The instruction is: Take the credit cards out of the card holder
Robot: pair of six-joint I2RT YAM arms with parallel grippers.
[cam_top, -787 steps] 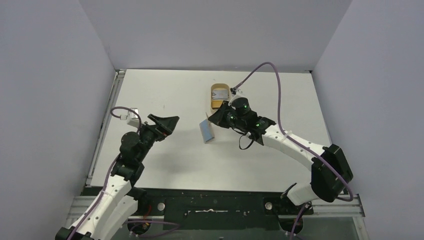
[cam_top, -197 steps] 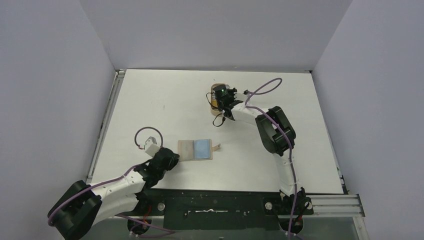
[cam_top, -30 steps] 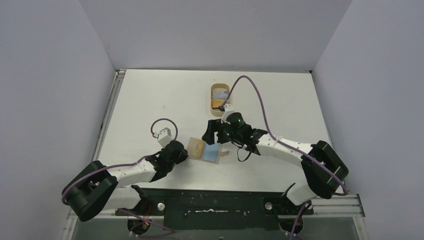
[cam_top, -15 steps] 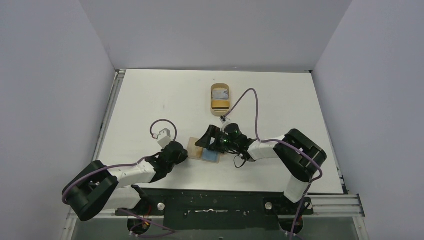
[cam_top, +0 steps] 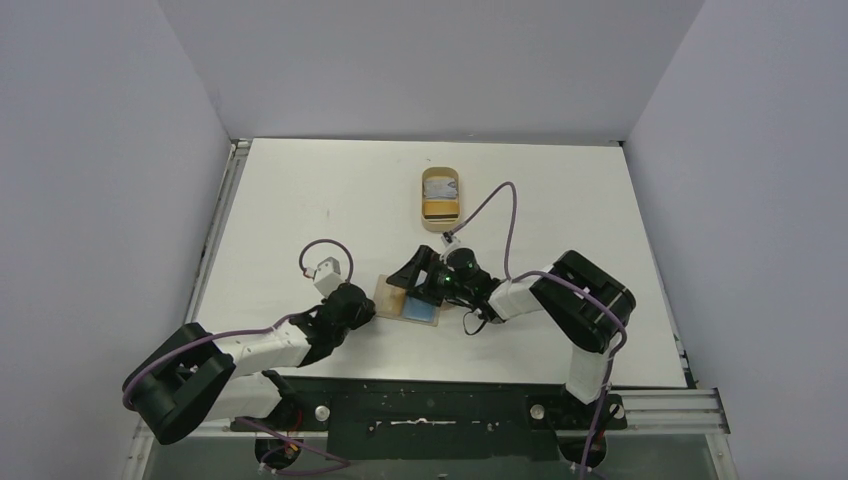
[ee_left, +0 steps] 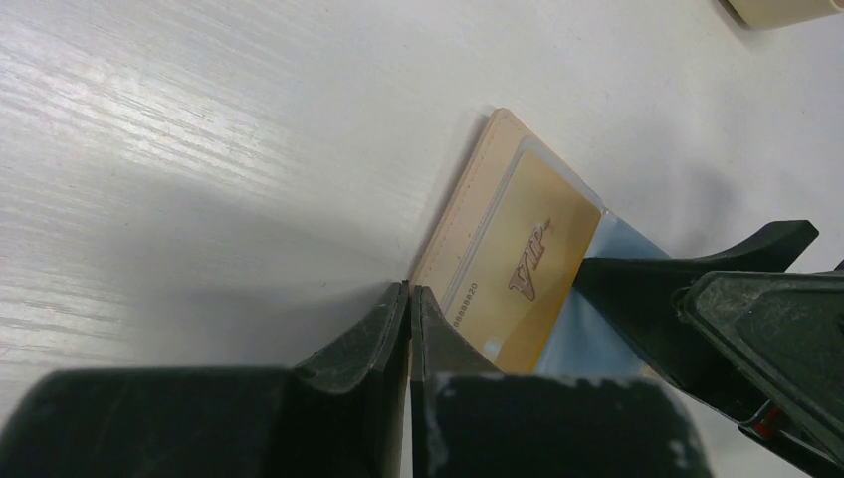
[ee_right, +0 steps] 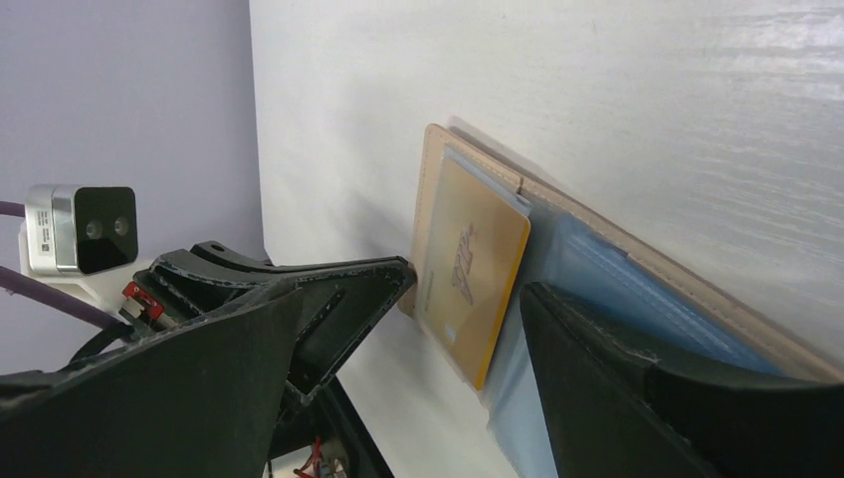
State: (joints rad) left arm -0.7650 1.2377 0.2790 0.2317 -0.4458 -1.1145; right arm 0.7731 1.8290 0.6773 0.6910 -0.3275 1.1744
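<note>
Open holder (ee_left: 463,199) lies flat on the table (cam_top: 330,200), lower centre of the top view, long axis left-right. Nearer to the cards: right gripper (ee_right: 413,297), fingers spread wide. The gold card (ee_right: 473,269) lies straight ahead between them, its long axis up-down in the right wrist frame, so the jaws span its short side. The blue card (ee_right: 597,269) is on the right panel, partly under the right-hand finger. On the left gripper (ee_left: 409,299) the fingers are pressed together, tips at the holder's left edge. Pinning or nipping it, can't tell. Gold card is glossy with "VIP" print and sits in a clear sleeve. My read: gold card goes next.
</note>
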